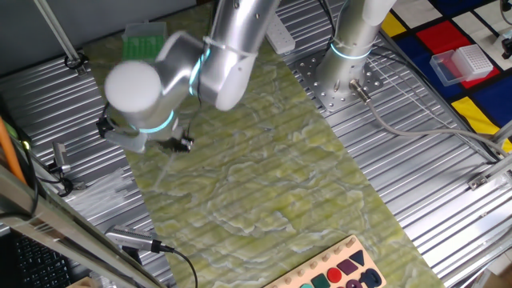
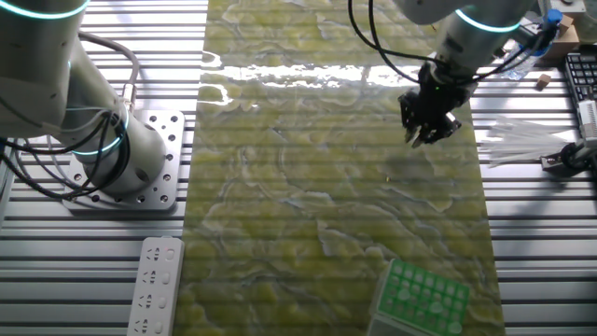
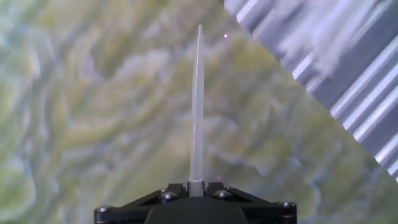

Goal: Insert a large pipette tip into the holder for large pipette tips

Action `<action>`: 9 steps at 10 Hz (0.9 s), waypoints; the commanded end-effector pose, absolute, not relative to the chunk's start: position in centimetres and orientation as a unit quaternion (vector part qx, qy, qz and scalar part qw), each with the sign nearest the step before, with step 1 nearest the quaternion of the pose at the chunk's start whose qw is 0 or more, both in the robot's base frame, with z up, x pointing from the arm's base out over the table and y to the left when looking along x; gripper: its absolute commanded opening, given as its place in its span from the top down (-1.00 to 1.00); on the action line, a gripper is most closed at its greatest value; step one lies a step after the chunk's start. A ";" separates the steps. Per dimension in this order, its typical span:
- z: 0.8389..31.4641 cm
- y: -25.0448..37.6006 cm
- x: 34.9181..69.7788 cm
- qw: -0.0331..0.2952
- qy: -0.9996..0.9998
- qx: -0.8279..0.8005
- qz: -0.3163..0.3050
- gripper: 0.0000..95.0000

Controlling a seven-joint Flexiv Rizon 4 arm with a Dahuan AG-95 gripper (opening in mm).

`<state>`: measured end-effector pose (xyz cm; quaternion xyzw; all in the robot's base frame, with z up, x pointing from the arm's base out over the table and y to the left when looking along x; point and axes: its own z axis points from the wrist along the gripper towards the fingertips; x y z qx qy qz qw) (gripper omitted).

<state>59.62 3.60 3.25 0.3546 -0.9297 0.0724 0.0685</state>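
- The large pipette tip (image 3: 196, 106) is sticking straight out from the gripper (image 3: 196, 185) in the hand view, its wide end pinched between the closed fingers and its narrow point hanging free above the green marbled mat (image 3: 93, 124).
- It is looking light, thin-walled and slick, so I judge it likely to flex or slip under side load; the thick collar end, where it is being held now, seems the safest place to grip.
- In the other fixed view the gripper (image 2: 428, 126) is hovering over the mat's far right part, beside a heap of spare tips (image 2: 522, 140) lying on the ribbed metal table (image 2: 532, 252).
- The holder for large pipette tips (image 2: 420, 297) is sitting well apart, at the near edge of the mat, its green top showing open holes.
- No brand, label or writing is reading clearly anywhere.
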 end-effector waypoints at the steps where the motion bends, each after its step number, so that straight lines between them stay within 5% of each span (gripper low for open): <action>1: 3.1 4.0 59.5 0.055 -0.930 0.356 0.068 1.00; 3: 3.1 4.0 59.5 0.050 -0.929 0.362 0.065 1.00; 4: 3.0 4.0 59.5 0.050 -0.929 0.362 0.064 0.60; 9: 3.0 4.3 59.7 0.006 -0.934 0.355 0.039 0.60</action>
